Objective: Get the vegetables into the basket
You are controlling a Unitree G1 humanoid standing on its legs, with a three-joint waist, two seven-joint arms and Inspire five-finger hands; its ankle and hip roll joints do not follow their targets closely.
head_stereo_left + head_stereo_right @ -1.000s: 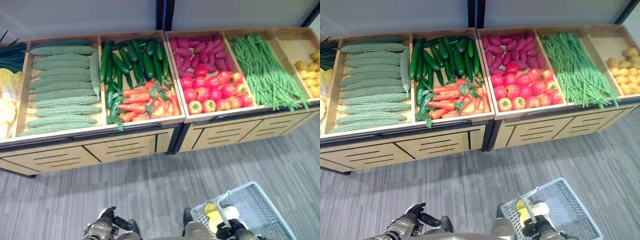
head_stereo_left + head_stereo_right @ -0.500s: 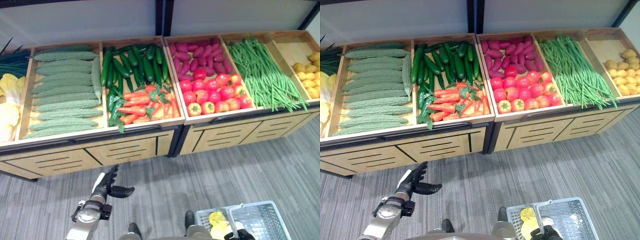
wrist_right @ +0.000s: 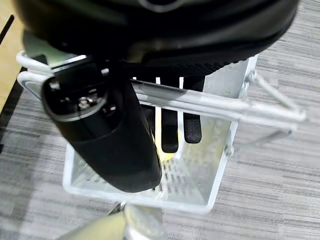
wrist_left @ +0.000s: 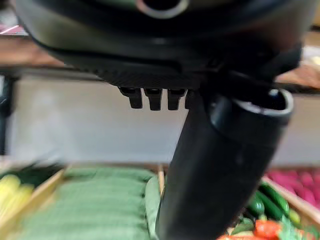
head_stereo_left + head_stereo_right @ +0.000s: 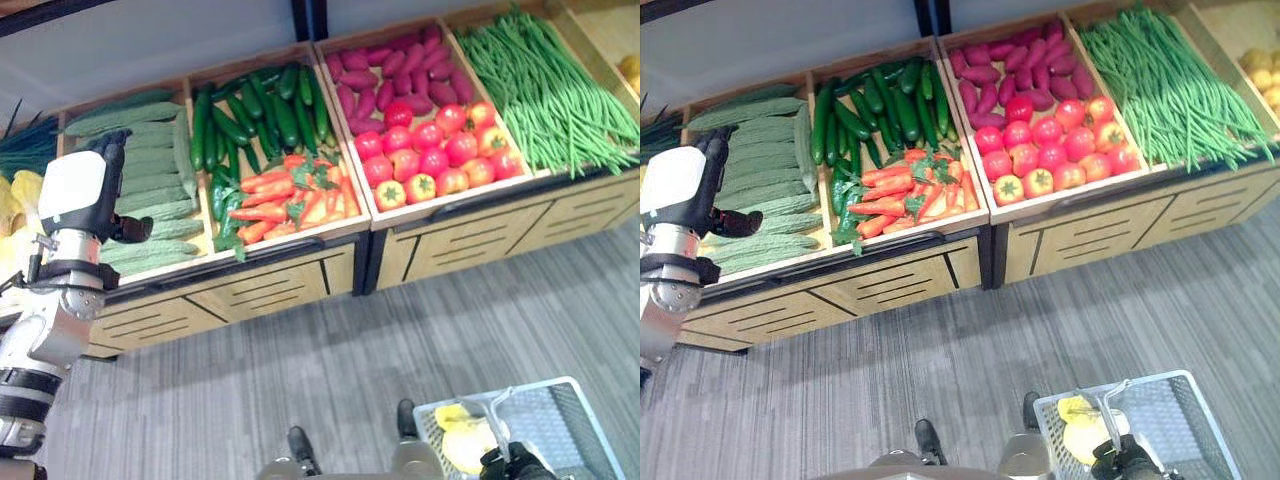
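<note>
The left hand (image 5: 95, 190) has gone way up. A moment ago it was low over the grey floor (image 5: 330, 350), and now it is up at the wooden stand (image 5: 290, 285), right over the long bumpy green gourds (image 5: 150, 205) in the left bin. Its fingers are loose and hold nothing, with the thumb sticking out to the side. It looks like it wants to pick one of those gourds next, but it is not touching any yet. The whole picture has also slid, so the head has turned too. The right hand (image 3: 115, 130) is down low, with its fingers curled around the handle of the white basket (image 5: 1180, 400). Something yellow (image 5: 465, 445) already lies in the basket. The cucumbers (image 5: 255, 115), carrots (image 5: 285, 200), tomatoes (image 5: 435, 150) and green beans (image 5: 540, 90) lie in their bins.
</note>
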